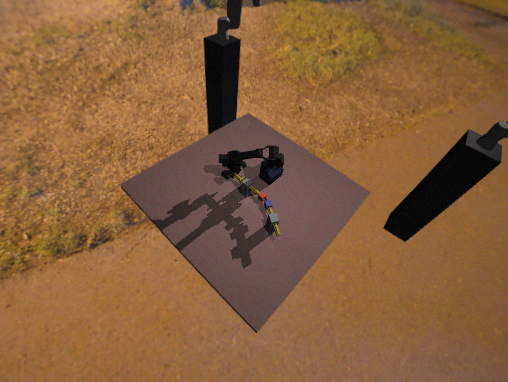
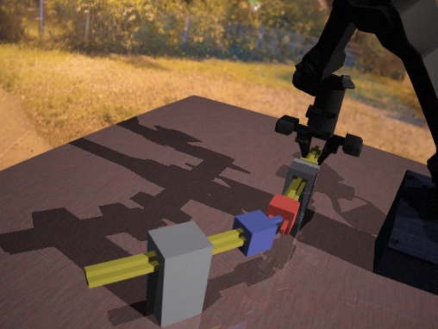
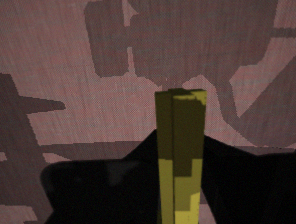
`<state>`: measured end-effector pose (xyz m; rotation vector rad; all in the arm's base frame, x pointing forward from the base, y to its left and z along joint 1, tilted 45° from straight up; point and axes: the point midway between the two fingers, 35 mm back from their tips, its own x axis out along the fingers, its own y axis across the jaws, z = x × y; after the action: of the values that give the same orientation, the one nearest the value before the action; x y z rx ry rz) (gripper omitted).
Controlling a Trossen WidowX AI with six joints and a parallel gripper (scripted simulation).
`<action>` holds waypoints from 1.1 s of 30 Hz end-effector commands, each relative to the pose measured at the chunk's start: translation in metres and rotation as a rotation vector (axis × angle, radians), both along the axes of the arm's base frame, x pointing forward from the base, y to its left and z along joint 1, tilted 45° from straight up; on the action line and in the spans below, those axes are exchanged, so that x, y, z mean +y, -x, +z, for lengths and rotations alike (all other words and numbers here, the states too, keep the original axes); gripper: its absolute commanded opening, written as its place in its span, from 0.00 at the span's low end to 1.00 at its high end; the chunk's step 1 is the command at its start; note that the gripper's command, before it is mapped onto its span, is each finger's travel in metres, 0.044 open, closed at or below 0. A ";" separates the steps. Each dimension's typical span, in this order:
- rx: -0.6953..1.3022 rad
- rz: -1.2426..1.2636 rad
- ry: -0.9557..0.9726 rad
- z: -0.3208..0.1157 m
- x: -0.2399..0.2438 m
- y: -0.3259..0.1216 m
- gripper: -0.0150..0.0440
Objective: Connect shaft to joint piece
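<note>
The first yellow shaft (image 1: 278, 232) (image 2: 121, 269) passes through the light grey block (image 1: 273, 219) (image 2: 183, 280) and ends in a blue hinge piece (image 1: 268, 204) (image 2: 259, 232). The red joint piece (image 1: 263, 196) (image 2: 284, 207) hangs on it, turned toward the second shaft. The second yellow shaft (image 1: 254, 189) (image 2: 296, 188) (image 3: 182, 120) runs through the dark grey block (image 1: 245, 187) (image 2: 306, 164) up to the red piece; how deep it sits in the opening is hidden. My gripper (image 1: 236, 173) (image 2: 314, 156) (image 3: 170, 133) is shut on this shaft behind the dark grey block.
The arm's dark base (image 1: 271, 171) (image 2: 407, 241) stands beside the second shaft, on the right in the exterior view. Shadows of the arm fall across the brown table top (image 1: 300, 190) (image 2: 181, 116). Tall black posts (image 1: 222, 80) stand beyond the table.
</note>
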<state>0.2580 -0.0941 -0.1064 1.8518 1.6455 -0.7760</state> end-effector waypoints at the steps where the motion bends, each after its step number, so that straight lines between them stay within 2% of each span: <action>1: -0.002 -0.004 -0.007 0.005 0.006 -0.001 0.25; 25: 0.001 -0.001 0.000 0.015 0.016 -0.001 0.25; 28: 0.001 -0.001 0.000 0.015 0.016 -0.001 0.37; 33: 0.001 -0.001 0.000 0.015 0.016 -0.001 0.37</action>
<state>0.2596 -0.0784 -0.0917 1.8537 1.6438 -0.7771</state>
